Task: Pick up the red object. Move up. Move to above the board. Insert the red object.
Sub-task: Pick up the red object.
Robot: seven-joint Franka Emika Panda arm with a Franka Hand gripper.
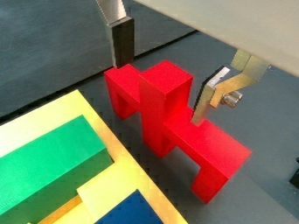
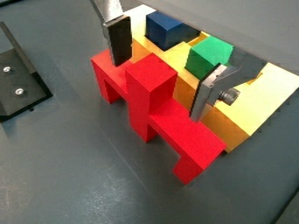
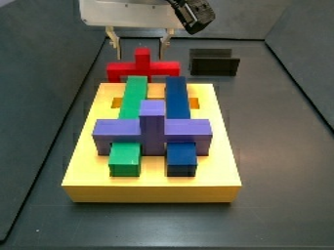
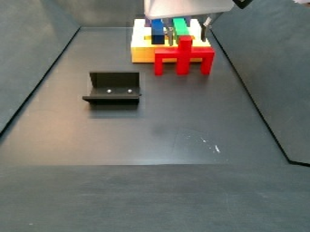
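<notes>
While hand (image 1: 163,73) straddles it, red object (image 1: 176,122) looks blocky, matte.

Red object (image 3: 143,68) bright red; board (image 3: 154,182) yellow.

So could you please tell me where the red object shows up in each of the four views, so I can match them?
Wrist view: red object fills the centre, between the gripper fingers.
Wrist view: centre, on the grey floor.
Side view: upper middle, just beyond the board.
Side view: upper middle, in front of the board.
Shared landmark: the yellow board's edge beside it.
</notes>
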